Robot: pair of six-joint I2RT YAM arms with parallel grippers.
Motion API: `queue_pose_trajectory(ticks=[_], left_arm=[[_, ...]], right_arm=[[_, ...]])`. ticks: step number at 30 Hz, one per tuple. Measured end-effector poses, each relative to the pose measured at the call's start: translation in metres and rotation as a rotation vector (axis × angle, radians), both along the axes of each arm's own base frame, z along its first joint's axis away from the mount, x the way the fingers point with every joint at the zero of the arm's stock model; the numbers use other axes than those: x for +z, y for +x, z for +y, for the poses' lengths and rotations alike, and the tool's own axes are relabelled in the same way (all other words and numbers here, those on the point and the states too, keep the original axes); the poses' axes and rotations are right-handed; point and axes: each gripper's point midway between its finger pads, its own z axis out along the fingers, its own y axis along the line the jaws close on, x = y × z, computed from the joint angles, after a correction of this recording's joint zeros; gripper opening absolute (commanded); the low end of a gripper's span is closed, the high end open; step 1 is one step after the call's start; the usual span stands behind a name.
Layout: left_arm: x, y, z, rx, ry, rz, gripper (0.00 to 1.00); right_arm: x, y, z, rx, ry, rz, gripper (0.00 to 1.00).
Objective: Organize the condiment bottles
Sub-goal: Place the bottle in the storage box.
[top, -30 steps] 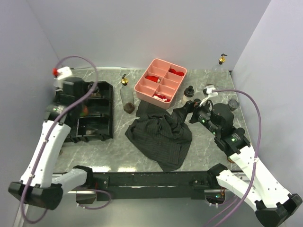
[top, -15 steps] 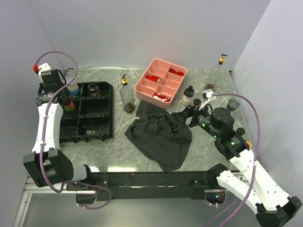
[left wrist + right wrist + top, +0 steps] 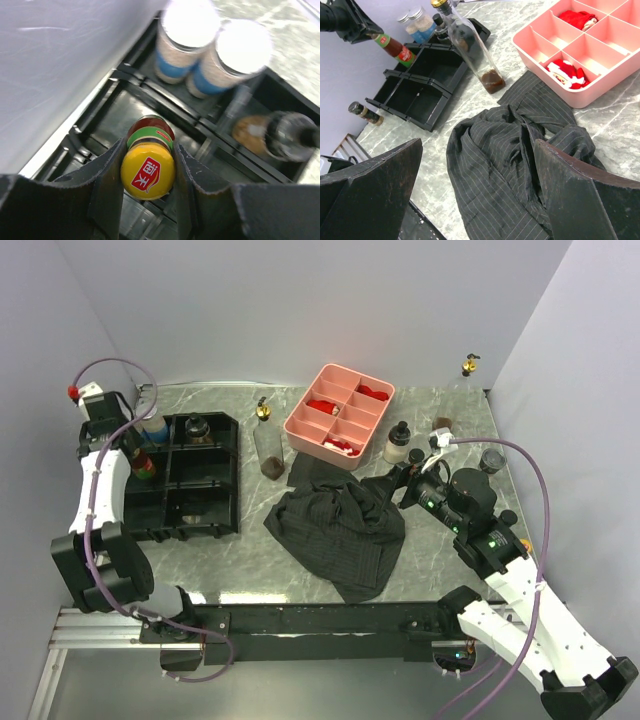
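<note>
Condiment bottle with a yellow cap is clenched in my left jaws above the black tray, near two blue-labelled jars. A gold-capped bottle stands on the worktop beside the pink tray. My right jaws gape, released, over the black cloth.

This looks like a robot test lab, not a home. A grey marble-look bench is boxed in by plain pale purple walls behind it and at both its sides. Two white and black robot arms are bolted to a black metal rail at the bench's near edge. Thin purple cables loop above the bench.
</note>
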Motion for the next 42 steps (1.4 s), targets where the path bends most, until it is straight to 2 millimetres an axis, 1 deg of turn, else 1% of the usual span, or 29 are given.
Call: queue_pose_trajectory(ticks=[2, 5, 9, 12, 13, 14, 15, 17, 18, 20, 21, 22, 24, 27, 28, 29, 34, 37, 42], left_arm=[[-0.005, -0.002, 0.010, 0.028, 0.002, 0.008, 0.01], [-0.006, -0.004, 0.025, 0.071, 0.009, 0.003, 0.01], [-0.011, 0.003, 0.038, 0.099, 0.007, 0.002, 0.01], [-0.024, 0.010, 0.043, 0.102, -0.011, 0.021, 0.01], [-0.029, 0.010, 0.043, 0.104, -0.018, 0.031, 0.05], [-0.032, 0.012, 0.045, 0.105, -0.021, 0.033, 0.11], [-0.031, 0.014, 0.047, 0.106, -0.019, 0.026, 0.29], [-0.031, 0.013, 0.047, 0.107, -0.022, 0.026, 0.43], [-0.031, 0.013, 0.047, 0.108, -0.023, 0.026, 0.56], [-0.031, 0.014, 0.049, 0.114, -0.025, 0.022, 0.68], [-0.031, 0.014, 0.049, 0.113, -0.021, 0.020, 0.79], [-0.028, 0.015, 0.050, 0.115, -0.019, 0.012, 0.83], [-0.020, 0.019, 0.052, 0.121, -0.009, -0.010, 0.94], [-0.006, 0.024, 0.055, 0.122, 0.005, -0.038, 0.99], [-0.001, 0.025, 0.056, 0.121, 0.008, -0.047, 0.99], [0.006, 0.028, 0.056, 0.121, 0.012, -0.061, 0.97], [0.041, 0.032, 0.052, 0.094, 0.017, -0.123, 0.96], [0.057, 0.027, 0.042, 0.065, 0.012, -0.147, 0.96], [0.080, 0.013, 0.008, 0.031, 0.007, -0.186, 0.96]], right_arm=[[0.000, 0.000, 0.000, 0.000, 0.001, -0.001, 1.00], [0.000, -0.001, 0.001, 0.004, 0.005, -0.001, 1.00], [0.000, -0.001, 0.001, 0.009, 0.006, -0.002, 1.00], [0.002, -0.003, 0.001, 0.014, 0.009, -0.006, 1.00], [0.002, -0.003, 0.001, 0.016, 0.011, -0.008, 1.00], [0.003, -0.004, 0.001, 0.018, 0.012, -0.011, 1.00], [0.004, -0.005, 0.001, 0.019, 0.014, -0.013, 1.00], [0.004, -0.005, 0.002, 0.022, 0.017, -0.019, 1.00], [0.003, -0.006, 0.001, 0.023, 0.017, -0.019, 1.00], [0.002, -0.006, 0.002, 0.024, 0.016, -0.016, 1.00], [0.002, -0.006, 0.002, 0.024, 0.016, -0.016, 1.00], [0.002, -0.006, 0.002, 0.024, 0.016, -0.016, 1.00], [0.002, -0.006, 0.002, 0.024, 0.016, -0.016, 1.00], [0.002, -0.006, 0.001, 0.023, 0.016, -0.016, 1.00], [0.002, -0.006, 0.001, 0.023, 0.016, -0.016, 1.00], [0.002, -0.006, 0.001, 0.023, 0.016, -0.017, 1.00], [0.001, -0.006, 0.001, 0.020, 0.015, -0.015, 1.00], [-0.001, -0.004, 0.002, 0.017, 0.009, -0.006, 1.00], [-0.010, 0.001, 0.002, 0.005, -0.007, 0.022, 1.00]])
